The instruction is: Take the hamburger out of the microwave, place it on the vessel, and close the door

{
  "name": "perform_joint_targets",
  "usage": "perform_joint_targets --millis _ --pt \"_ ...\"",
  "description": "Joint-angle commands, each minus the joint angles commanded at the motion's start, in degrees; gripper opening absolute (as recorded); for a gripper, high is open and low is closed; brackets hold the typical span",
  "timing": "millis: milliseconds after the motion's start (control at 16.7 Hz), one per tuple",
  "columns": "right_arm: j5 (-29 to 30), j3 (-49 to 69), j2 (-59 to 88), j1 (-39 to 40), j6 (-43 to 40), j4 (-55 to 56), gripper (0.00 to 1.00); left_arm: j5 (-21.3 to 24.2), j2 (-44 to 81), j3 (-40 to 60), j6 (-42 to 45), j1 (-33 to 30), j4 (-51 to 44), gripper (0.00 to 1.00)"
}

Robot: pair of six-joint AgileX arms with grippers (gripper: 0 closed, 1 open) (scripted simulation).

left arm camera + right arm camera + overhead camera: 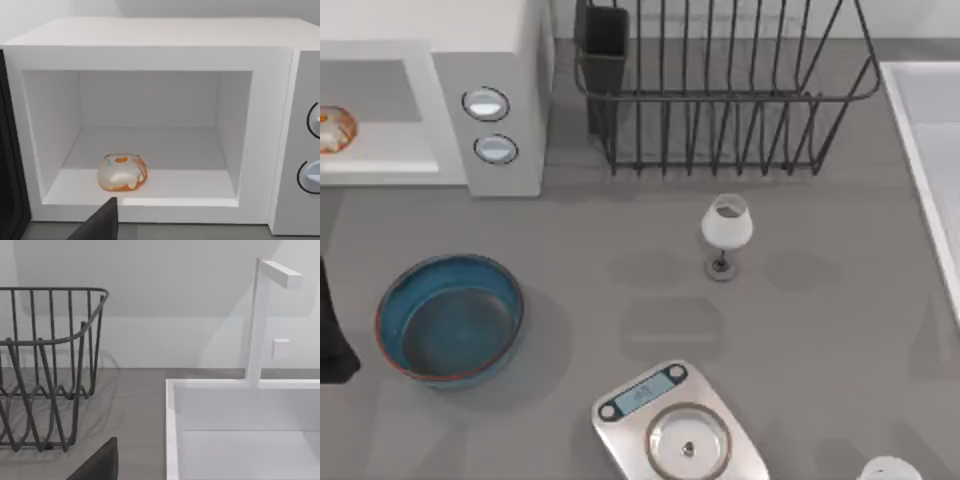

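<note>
While the microwave (430, 95) stands open at the bench's far left corner, the hamburger (122, 172) lies on its cavity floor near the front. Near the left edge sits the vessel (450, 318). Whether either gripper's fingers are parted I cannot tell.

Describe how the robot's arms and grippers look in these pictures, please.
Little of them is visible. The left arm appears as a plain black shape at the top view's left edge, beside the blue bowl. Each wrist view shows one dark grey, matte, angular piece of its own gripper at the lower edge: left gripper, right gripper. No cables or markings are visible.
</note>
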Motion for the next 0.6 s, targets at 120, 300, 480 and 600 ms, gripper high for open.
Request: perform_joint_targets --millis 120,300,480,600 --pt "0.0 0.0 0.0 0.0 0.0 0.0 1.00 0.0 0.0 0.0 0.0 0.0 0.0 1.00" --pt "0.0 0.0 0.0 0.0 0.0 0.0 1.00 0.0 0.0 0.0 0.0 0.0 0.0 1.00" --pt "0.0 0.0 0.0 0.0 0.0 0.0 1.00 0.0 0.0 0.0 0.0 0.0 0.0 1.00" --pt "0.0 0.0 0.0 0.0 0.0 0.0 1.00 0.0 0.0 0.0 0.0 0.0 0.0 1.00"
